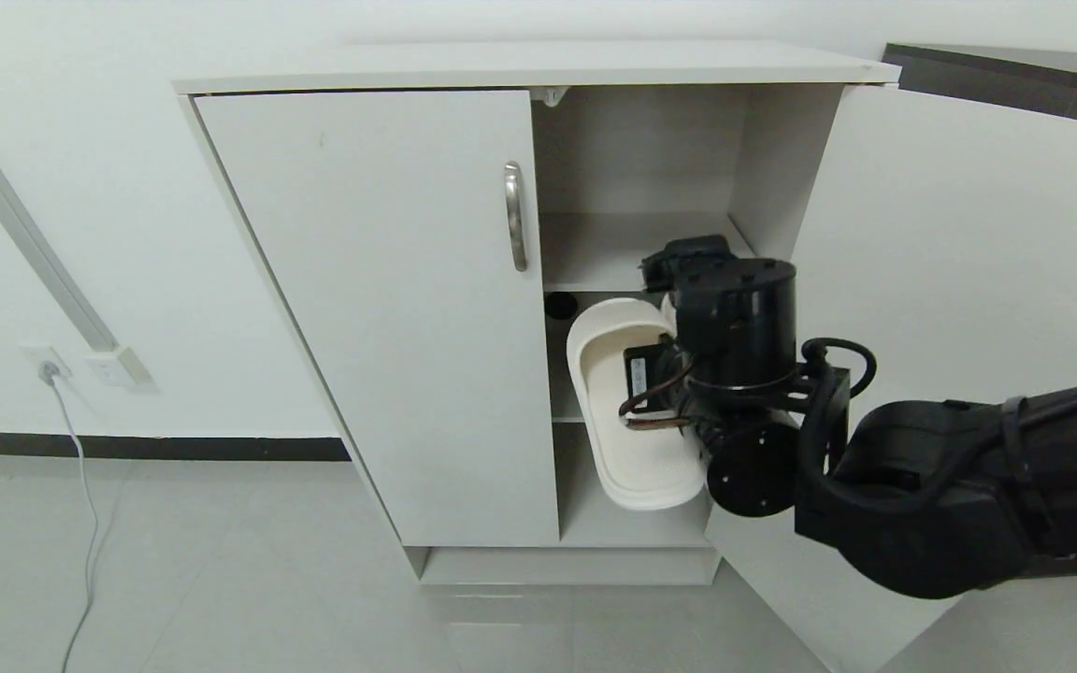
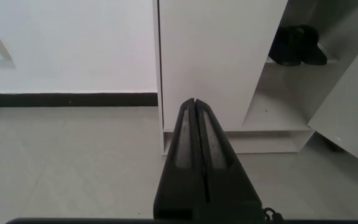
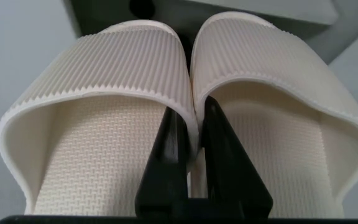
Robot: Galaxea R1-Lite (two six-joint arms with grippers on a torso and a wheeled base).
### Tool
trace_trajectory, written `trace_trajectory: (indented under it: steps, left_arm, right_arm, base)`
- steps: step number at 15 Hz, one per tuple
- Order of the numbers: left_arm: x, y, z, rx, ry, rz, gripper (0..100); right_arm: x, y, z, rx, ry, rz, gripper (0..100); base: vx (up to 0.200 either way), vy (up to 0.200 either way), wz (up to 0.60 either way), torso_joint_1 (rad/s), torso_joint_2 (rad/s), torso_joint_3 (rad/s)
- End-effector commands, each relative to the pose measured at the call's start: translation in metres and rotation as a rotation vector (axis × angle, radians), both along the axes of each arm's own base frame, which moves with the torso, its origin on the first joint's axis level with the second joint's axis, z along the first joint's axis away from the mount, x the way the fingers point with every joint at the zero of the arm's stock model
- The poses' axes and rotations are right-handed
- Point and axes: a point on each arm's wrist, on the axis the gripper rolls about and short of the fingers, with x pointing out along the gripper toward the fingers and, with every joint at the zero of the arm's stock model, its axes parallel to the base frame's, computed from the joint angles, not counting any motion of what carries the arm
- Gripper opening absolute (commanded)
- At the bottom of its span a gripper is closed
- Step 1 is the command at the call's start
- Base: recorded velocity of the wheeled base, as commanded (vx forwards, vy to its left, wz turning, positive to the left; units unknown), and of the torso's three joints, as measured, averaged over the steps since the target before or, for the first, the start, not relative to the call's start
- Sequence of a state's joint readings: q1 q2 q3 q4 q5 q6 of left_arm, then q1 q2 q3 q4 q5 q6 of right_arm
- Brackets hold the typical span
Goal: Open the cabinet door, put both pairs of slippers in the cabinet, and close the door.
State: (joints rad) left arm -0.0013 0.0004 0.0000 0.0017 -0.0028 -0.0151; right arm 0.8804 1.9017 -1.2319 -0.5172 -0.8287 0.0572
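Two doors front the white flat-panelled cabinet point(image 1: 520, 65): the left-hand door point(image 1: 380, 308), with a vertical silver bar handle point(image 1: 514, 215), is closed, and the right-hand door point(image 1: 959, 234) is swung wide open. One pair of cream ribbed foam slippers point(image 1: 627, 439) is held by the right gripper point(image 3: 194, 124) at the mouth of the open half, level with the middle shelf and off any surface. The pair is turned on edge, with the footbeds facing the gripper; how far inside it sits cannot be told. In the right wrist view the slippers lie side by side, and one black finger goes under each strap. The fingers are closed to a narrow gap and pinch the two adjoining strap edges between them. A second pair, black slippers point(image 2: 297, 45), rests on the middle shelf inside the cabinet, seen from the left wrist. The upper shelf point(image 1: 613, 252) is bare where visible. The left gripper point(image 2: 194, 104) is low over the grey tiled floor point(image 1: 174, 561), short of the cabinet base, its fingers pressed fully together with nothing between them. A white wall socket point(image 1: 48, 365) with a grey cable point(image 1: 90, 523) running to the floor stands well to the left of the cabinet.
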Motion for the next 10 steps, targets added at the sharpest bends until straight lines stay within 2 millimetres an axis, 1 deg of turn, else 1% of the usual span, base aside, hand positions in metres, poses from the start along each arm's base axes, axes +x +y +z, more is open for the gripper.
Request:
trace_trajectory:
  steps: [1,3,6,8,10]
  left_arm:
    - [0.000,0.000,0.000,0.000,0.001,-0.001,0]
    - [0.000,0.000,0.000,0.000,0.001,-0.001,0]
    - [0.000,0.000,0.000,0.001,0.001,0.001,0]
    - [0.000,0.000,0.000,0.001,-0.001,-0.001,0]
    - [0.000,0.000,0.000,0.001,0.001,-0.001,0]
  right_arm:
    - [0.001,-0.009,0.021,0.042,-0.036,-0.018,0]
    - [0.006,-0.015,0.032,0.036,-0.031,-0.035,0]
    - [0.007,-0.015,0.041,0.042,-0.034,-0.032,0]
    - [0.008,-0.015,0.039,0.041,-0.028,-0.029,0]
    - [0.008,-0.013,0.032,0.061,-0.006,0.011,0]
  base:
    - [0.000,0.000,0.00,0.000,0.00,0.000]
    - [0.000,0.000,0.00,0.000,0.00,0.000]
    - [0.000,0.000,0.00,0.000,0.00,0.000]
    - [0.000,0.000,0.00,0.000,0.00,0.000]
    - [0.000,0.000,0.00,0.000,0.00,0.000]
